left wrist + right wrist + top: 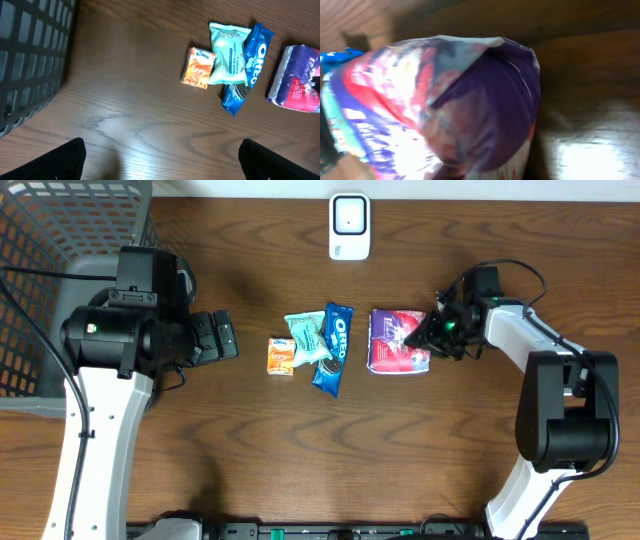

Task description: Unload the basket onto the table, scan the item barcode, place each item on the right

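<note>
A purple and pink packet (398,340) lies on the wooden table, right of centre. My right gripper (432,332) is at its right edge, shut on the wrapper. In the right wrist view the purple packet (445,100) fills most of the frame, blurred and very close, and hides my fingers. The white scanner (349,225) stands at the back edge of the table. My left gripper (222,335) hovers left of the items, wide open with nothing in it. Its dark fingertips (65,160) show at the bottom corners of the left wrist view.
A blue Oreo pack (333,348), a teal packet (305,335) and a small orange packet (281,355) lie together at mid-table. A grey mesh basket (60,230) stands at the far left, behind the left arm.
</note>
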Motion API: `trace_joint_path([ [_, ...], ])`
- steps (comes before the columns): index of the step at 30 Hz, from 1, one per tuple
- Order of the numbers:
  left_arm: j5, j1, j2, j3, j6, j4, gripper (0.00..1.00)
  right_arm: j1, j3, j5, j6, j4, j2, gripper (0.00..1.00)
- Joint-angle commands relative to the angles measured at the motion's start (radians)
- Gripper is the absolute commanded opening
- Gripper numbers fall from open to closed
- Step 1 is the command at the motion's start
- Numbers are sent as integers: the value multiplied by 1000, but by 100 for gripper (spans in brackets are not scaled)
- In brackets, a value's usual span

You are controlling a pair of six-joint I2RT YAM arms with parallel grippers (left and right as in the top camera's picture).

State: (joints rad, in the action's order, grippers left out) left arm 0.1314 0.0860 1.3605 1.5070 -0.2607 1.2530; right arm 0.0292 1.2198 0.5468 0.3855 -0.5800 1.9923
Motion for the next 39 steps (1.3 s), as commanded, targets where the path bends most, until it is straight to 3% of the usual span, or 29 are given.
trace_joint_path([
  [1, -6, -3, -2, 20, 13, 3, 98, 10, -20, -18, 13, -9, 44, 1],
  [7, -6, -3, -2, 20, 13, 3, 98, -27, 35, 156, 63, 83, -13, 1],
  [14, -6, -3, -2, 20, 13, 3, 98, -16, 45, 216, 291, 455, -52, 1],
  [22, -6, -3, -2, 20, 13, 3, 98, 108, 45, -155, 562, 745, -49, 1],
  [27, -6, -3, -2, 20, 13, 3, 98, 198, 49, -295, 622, 931, -43, 1],
  [31, -6, -3, -2, 20, 13, 3, 98, 243, 107, -408, 632, 943, -13, 1],
  [39, -6, -3, -2, 20, 13, 3, 98, 245, 351, -351, 632, 901, 145, 1],
])
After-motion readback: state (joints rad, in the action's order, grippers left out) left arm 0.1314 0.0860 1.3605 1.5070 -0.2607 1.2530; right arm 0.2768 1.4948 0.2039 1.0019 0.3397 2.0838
